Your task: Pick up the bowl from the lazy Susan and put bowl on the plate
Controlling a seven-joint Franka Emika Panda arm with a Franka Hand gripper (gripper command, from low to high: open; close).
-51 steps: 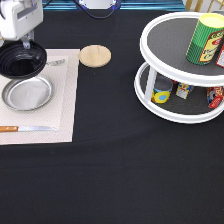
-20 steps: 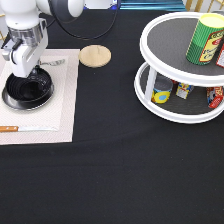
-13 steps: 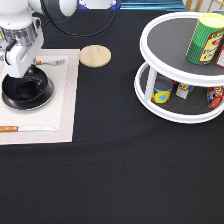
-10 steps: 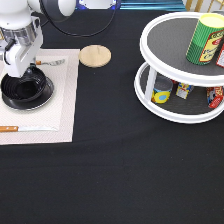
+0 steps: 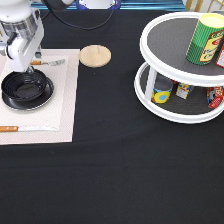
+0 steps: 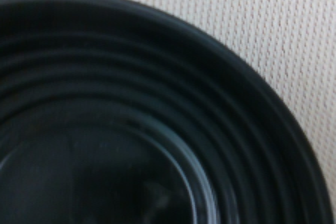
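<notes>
Well apart from the lazy Susan [image 5: 182, 70], toward the exterior view's left, bowl [image 5: 25, 89] sits on plate [image 5: 46, 97], gripper [image 5: 22, 67] at its upper rim, opening, bowl released; wrist view: ridged black bowl [image 6: 112, 140] directly beneath, cream mat [image 6: 292, 55] beside.

Glossy black bowl [image 5: 26, 89], shiny metal plate [image 5: 46, 99], woven cloth mat [image 5: 65, 100], wooden disc [image 5: 95, 55].
</notes>
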